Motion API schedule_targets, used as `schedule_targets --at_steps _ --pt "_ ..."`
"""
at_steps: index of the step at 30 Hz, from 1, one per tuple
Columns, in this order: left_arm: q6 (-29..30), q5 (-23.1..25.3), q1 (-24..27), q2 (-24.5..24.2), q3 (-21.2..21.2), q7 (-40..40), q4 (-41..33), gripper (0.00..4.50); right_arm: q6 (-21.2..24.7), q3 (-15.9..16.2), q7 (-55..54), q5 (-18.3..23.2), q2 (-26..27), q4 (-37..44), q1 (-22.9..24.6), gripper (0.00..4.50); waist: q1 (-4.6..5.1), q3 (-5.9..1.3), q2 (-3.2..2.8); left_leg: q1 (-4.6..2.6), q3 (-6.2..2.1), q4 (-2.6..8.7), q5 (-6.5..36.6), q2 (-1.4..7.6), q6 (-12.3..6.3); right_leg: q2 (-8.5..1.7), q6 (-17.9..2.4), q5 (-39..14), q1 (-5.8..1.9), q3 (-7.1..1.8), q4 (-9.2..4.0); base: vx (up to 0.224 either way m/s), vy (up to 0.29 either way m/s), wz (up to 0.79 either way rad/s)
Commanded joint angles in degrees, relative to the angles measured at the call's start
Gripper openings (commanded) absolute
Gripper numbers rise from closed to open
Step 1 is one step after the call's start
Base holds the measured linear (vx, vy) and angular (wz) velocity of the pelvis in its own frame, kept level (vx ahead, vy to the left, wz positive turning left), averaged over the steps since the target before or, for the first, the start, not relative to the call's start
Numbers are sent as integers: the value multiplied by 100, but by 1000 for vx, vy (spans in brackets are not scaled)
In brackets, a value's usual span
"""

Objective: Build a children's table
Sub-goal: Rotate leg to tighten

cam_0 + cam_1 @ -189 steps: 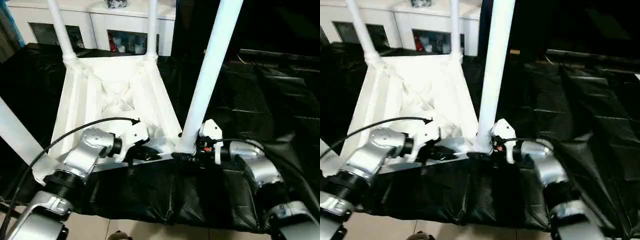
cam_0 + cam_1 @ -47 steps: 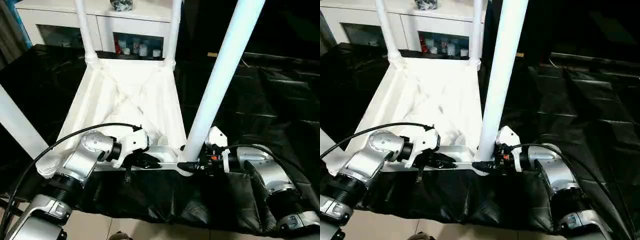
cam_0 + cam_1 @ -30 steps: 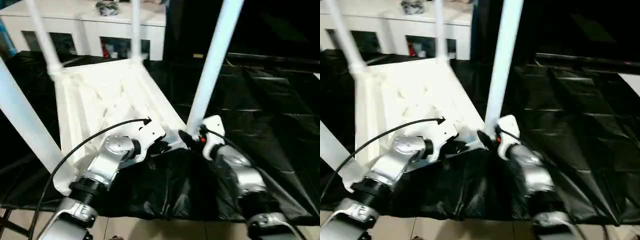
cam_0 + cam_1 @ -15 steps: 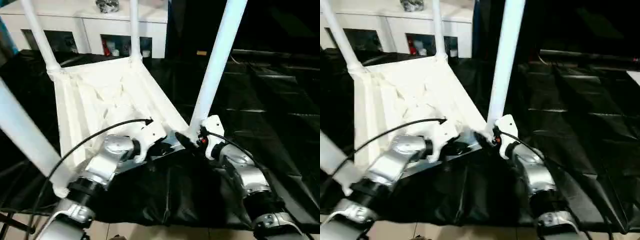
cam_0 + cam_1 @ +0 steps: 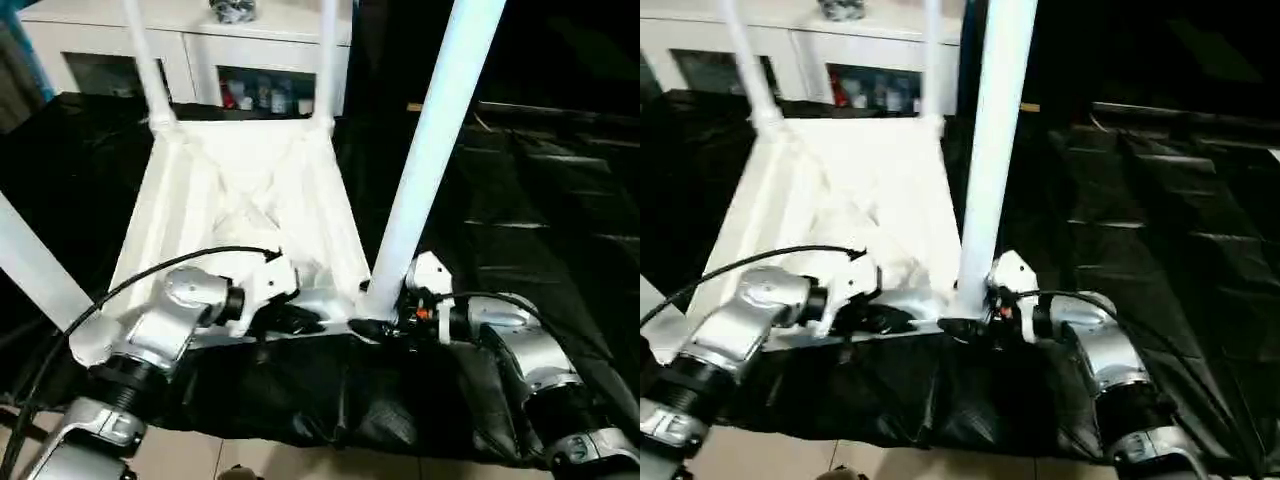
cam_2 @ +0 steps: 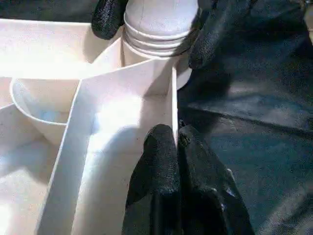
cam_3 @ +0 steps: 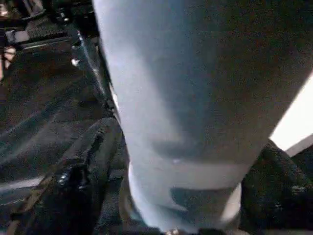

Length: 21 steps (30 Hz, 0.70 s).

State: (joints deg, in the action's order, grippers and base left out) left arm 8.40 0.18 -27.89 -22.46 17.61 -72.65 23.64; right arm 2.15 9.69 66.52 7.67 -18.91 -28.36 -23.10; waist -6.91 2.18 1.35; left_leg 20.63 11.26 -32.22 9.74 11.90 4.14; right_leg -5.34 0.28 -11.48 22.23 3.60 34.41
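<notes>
The children's table lies upside down: its white tabletop (image 5: 250, 190) shows its ribbed underside. Legs stand up from its corners. The near right leg (image 5: 425, 160) rises steeply from its corner socket. My right gripper (image 5: 378, 327) sits at that leg's foot, one black finger (image 7: 83, 181) on each side of the tube, closed on it. My left gripper (image 5: 300, 320) is at the near rim, just left of that corner. Its fingers (image 6: 161, 161) are shut on the thin rim wall (image 6: 173, 103). The right gripper's fingertips (image 6: 208, 36) clasp the leg's ribbed end (image 6: 159, 22).
A black sheet (image 5: 520, 200) covers the surface under and around the table. A white cabinet (image 5: 190, 35) with glass fronts stands behind. The near left leg (image 5: 35, 265) slants close to my left arm. Tiled floor (image 5: 300, 465) shows past the front edge.
The table has turned, so it appears squarer to me now. Both grippers keep their places, the left on the near rim and the right at the leg's foot.
</notes>
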Motion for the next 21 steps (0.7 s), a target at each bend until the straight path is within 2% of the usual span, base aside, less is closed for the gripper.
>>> schedule_targets --at_steps 1,9,19,21 --pt "-74 38 -102 55 243 -176 96 0 -10 141 203 97 26 10 -137 332 -3 -296 15 -71 -51 351 1236 175 -202 -286 -1322 -683 -210 -227 -332 0 0 0" --pt "-175 29 -162 24 229 -261 221 0 21 216 355 101 76 -10 -134 264 -39 -304 -7 -68 -51 339 1174 173 -196 -286 -1349 -582 -215 -222 -313 0 0 0" --pt "-147 9 -180 95 205 -154 305 0 195 226 332 220 172 174 80 252 -73 -308 -7 -82 -51 338 1228 177 -151 -280 -1356 -558 -215 -224 -305 0 0 0" --pt "-48 39 -208 231 152 143 340 0 244 121 45 251 293 164 187 252 -112 -312 21 -85 -48 334 1162 180 -174 -289 -1349 -488 -213 -227 -296 0 0 0"
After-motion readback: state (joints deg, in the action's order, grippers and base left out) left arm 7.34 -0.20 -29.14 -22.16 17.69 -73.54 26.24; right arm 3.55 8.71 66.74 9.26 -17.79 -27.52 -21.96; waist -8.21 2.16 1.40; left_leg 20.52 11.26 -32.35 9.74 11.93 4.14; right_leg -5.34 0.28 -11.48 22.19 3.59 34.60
